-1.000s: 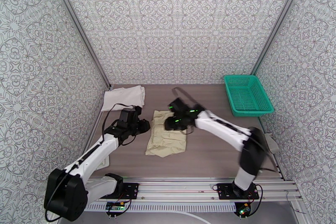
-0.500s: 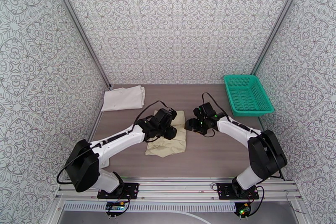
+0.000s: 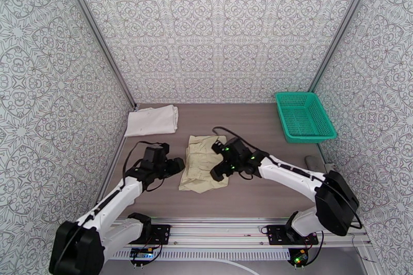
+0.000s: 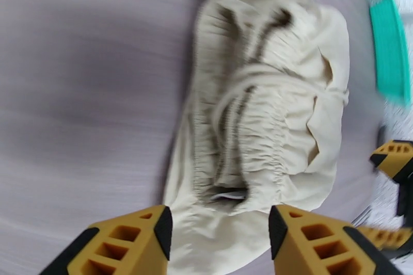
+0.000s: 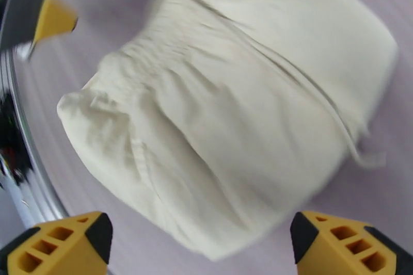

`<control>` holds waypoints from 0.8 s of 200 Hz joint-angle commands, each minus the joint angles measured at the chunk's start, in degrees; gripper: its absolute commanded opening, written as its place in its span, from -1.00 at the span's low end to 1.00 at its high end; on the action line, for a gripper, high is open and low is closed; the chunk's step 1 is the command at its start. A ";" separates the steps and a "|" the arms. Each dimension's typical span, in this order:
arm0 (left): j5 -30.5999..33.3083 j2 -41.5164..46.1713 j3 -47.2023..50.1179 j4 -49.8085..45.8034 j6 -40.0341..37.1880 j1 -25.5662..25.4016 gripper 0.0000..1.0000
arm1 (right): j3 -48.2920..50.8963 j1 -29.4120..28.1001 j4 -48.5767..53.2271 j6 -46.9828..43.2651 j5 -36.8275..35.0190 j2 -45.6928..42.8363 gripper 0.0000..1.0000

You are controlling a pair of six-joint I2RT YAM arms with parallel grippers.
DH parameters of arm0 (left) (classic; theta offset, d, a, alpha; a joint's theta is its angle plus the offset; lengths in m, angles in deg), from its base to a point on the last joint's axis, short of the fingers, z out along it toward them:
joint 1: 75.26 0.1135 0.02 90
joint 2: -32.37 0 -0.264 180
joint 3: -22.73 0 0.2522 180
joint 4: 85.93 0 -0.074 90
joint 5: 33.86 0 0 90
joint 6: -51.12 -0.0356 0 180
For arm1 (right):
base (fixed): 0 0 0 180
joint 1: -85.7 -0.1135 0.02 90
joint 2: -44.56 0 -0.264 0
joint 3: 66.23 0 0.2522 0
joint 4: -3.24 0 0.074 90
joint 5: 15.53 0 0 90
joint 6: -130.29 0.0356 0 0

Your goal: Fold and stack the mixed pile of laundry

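Left claw [image 3: 178, 166] back beside beige garment [image 3: 199, 174]

Overhead plus close wrist views (common garment [image 3: 199, 175])

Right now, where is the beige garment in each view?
Top external: beige garment at centre, slightly below the middle.
Left wrist: beige garment centre to right, running top to bottom.
Right wrist: beige garment across the centre.
Shared landmark: teal basket, far right in top external, upper right edge in left wrist.
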 commanded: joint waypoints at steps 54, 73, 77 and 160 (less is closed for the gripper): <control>-10.79 1.69 7.40 4.84 2.15 9.68 0.13 | -7.55 -12.34 -8.79 -21.21 -6.20 13.79 0.98; -11.44 2.39 8.62 5.24 2.15 10.74 0.13 | -9.01 -13.57 -9.43 -21.37 -7.02 16.71 0.98; -11.62 2.44 8.78 5.28 2.15 10.99 0.13 | -9.31 -13.84 -9.70 -21.59 -7.61 17.28 0.98; -12.35 2.12 10.68 7.46 2.50 12.33 0.13 | -11.01 -16.90 -10.78 -25.55 -17.56 24.68 0.98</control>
